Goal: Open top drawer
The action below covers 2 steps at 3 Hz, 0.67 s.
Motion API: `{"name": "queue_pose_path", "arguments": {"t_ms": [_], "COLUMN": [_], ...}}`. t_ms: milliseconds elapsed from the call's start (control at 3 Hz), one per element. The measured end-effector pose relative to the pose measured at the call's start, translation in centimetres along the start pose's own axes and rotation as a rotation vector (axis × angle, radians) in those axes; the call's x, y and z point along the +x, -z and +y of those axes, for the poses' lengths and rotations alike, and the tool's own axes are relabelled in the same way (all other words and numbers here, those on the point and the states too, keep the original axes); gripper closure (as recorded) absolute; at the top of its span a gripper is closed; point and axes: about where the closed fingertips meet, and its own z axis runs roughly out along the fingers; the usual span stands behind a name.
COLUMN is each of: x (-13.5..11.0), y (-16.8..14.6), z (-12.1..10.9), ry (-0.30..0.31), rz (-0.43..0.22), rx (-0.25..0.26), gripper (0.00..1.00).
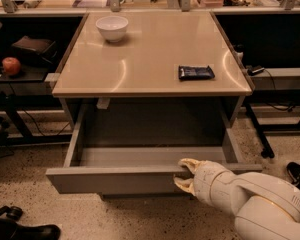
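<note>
Top drawer [115,180] pulled well out under the table [150,59], grey box inside showing. My gripper [182,173] at its front panel, right of centre, fingers [188,163] pinching the panel's top edge, one inside, one on the face. On the tabletop: white bowl [112,27], dark packet [196,72]. Apple [11,65] far left.

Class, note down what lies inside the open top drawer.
The top drawer shows only bare grey floor and walls, with nothing lying in view. Its front panel hides the nearest floor strip. The gripper, clamped on that panel right of centre, covers slightly more.
</note>
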Motion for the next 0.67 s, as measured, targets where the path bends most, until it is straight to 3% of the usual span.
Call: {"name": "queue_pose_path", "arguments": {"t_ms": [333, 667], "x": [0.13, 0.13], "y": [0.37, 0.37], "z": [0.62, 0.62], "ry": [-0.01, -0.01], "rz": [-0.005, -0.005], "rx": [0.003, 0.003], "gripper": [1.0, 0.81]}}
